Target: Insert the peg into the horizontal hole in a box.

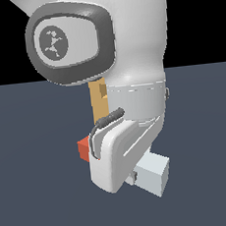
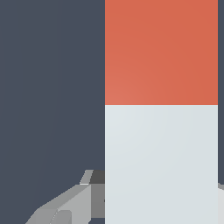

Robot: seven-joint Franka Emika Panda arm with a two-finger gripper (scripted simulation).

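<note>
peg [image 1: 152,174] below the arm, ends sticking out to both sides | box [image 1: 100,102] behind the arm, mostly hidden | fingers [image 2: 61,205] beside peg

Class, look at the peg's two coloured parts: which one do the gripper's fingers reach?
The pale grey-white part of the peg. In the wrist view a finger meets its edge, while the red part lies beyond the fingers, untouched.
</note>
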